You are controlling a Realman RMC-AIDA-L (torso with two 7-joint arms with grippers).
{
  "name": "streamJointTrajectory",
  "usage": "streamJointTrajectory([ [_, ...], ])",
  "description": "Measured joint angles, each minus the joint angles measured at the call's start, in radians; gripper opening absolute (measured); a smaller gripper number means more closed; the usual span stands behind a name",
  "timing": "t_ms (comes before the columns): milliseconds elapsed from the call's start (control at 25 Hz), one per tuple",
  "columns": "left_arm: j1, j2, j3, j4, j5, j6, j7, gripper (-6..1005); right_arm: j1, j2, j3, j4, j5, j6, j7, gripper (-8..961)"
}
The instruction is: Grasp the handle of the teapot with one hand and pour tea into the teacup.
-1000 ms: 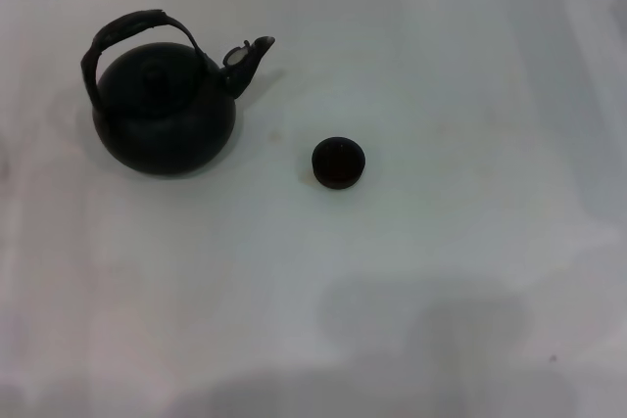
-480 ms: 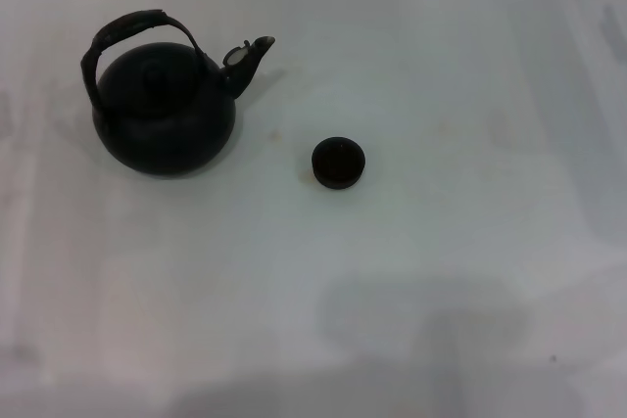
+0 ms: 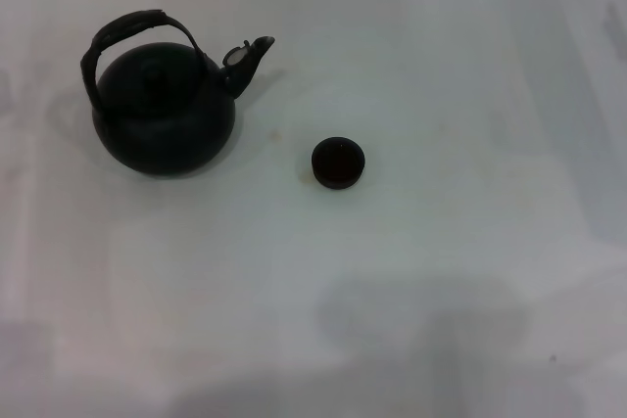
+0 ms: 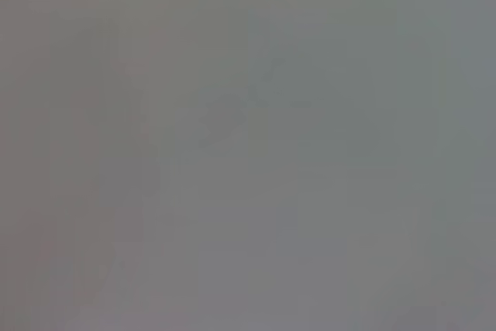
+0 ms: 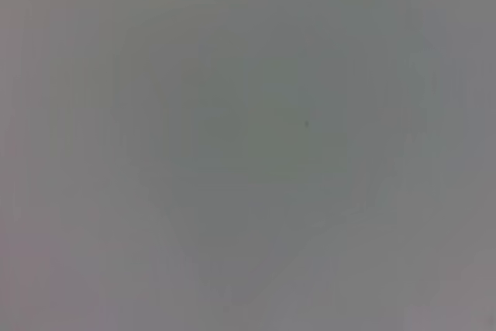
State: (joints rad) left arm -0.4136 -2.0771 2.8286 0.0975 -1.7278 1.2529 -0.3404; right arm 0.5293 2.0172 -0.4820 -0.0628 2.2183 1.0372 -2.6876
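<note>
Teapot [image 3: 164, 122] upright on table [image 3: 441, 271], teacup [image 3: 338, 162] well apart, no fingers visible

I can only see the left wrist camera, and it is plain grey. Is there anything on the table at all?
Observer: Yes. The head view shows a large round matte black teapot standing upright on the white table.
Operator: Is there a cup too?
Observer: A tiny round dark handleless teacup sits apart from the teapot, to the robot's right of it and a little nearer the robot.
Operator: Is a gripper holding the pot?
Observer: No. Neither gripper shows in any view, and nothing touches the tall arched dark handle.
</note>
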Motion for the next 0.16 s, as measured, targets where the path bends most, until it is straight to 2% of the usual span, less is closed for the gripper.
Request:
streamJointTrajectory([
  [160,-0.020,0.002,0.000,-0.017,-0.012,-0.023,0.000,507,0.003,0.000,0.000,-0.001,0.000,-0.001,0.000,841],
])
